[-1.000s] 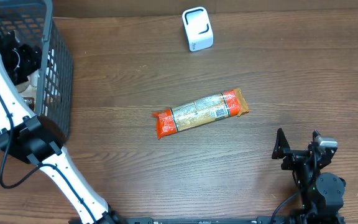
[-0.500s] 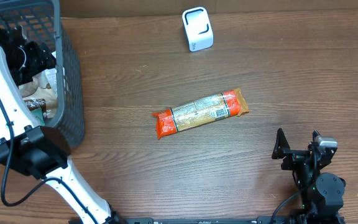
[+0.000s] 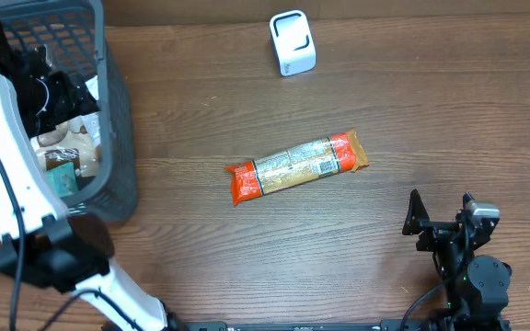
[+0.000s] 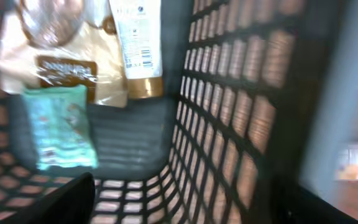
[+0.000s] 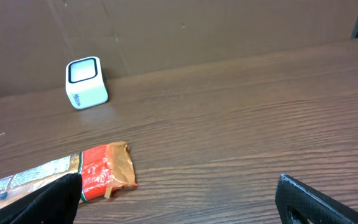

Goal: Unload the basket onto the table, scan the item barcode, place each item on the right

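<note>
Brown wood-grain table point(image 3: 201, 267) from overhead, matte and dry. Finds the packet point(image 3: 297, 168) lying flat mid-table, white label up, well apart from the scanner point(image 3: 292, 42) at the far edge and from both arms. Finds the left gripper point(image 3: 51, 90) down inside the basket point(image 3: 118, 156) at the left, above loose goods; the right gripper point(image 3: 442, 219) parked near the front edge, jaws spread wide, empty. From the left wrist, blurred: shows a tube point(image 4: 137, 46), a teal pack point(image 4: 61, 127) and a clear bag point(image 4: 61, 68) on the basket floor, mesh close on the right; seems spread and holding nothing, and both fingers show. Judged as a reach for one item: best to drop straight onto a single piece, pinch its narrow sides, keep off the barcode, lift clear of the mesh, then turn the code to the scanner's window. From the right wrist: takes in the packet's orange end, the scanner, smooth wood and a plain brown back wall point(image 5: 229, 25).
</note>
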`<state>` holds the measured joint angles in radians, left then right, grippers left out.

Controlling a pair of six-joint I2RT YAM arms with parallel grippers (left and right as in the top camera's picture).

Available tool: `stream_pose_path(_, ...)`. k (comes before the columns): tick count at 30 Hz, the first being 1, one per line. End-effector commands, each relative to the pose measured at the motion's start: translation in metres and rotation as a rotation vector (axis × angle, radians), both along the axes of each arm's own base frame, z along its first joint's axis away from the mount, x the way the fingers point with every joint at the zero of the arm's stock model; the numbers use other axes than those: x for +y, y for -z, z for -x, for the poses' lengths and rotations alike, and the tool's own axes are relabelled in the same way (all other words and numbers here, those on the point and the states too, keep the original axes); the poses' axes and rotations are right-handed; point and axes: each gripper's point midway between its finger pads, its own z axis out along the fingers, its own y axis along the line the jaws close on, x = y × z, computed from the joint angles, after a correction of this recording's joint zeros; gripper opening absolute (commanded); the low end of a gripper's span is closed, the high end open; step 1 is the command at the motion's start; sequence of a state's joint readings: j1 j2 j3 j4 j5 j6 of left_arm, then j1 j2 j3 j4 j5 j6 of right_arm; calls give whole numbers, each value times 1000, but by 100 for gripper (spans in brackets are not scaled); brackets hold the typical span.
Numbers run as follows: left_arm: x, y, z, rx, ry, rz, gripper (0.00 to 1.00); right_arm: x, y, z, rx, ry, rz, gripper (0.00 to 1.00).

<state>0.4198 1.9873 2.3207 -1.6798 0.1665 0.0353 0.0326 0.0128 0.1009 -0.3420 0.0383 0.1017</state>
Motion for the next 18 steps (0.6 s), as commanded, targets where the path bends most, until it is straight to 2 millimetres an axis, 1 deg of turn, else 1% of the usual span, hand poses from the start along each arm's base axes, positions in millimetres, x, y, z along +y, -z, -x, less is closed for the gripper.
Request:
stream_pose_path(1,-40,-29,14,-67,98,6,81,-3,-1,2,3,13,0,100)
stream_pose_path(3,-41,-26,20,-42,95,-21,80,-3,-1,2,3,13,0,100)
stream_pose_path(5,-32,-23,19,-29,44,-60,81,-3,-1,2,3,13,0,100)
stream_pose_path(7,-24,-23,13,-54,-3,-67,81,-3,-1,2,3,13,0,100)
stream_pose_path(10,-15,-29,-2,-124,-73,-64,81,-3,-1,2,3,13,0,100)
stream_pose_path(14,-9,-37,-21,-210,-109,-72,82,-3,-1,2,3,14,0,100)
stream_pose_path(16,-10,-43,-33,-264,-87,-67,84,-3,-1,2,3,13,0,100)
stream_pose_path(18,-28,-51,-46,-333,13,-24,84,-3,-1,2,3,13,0,100)
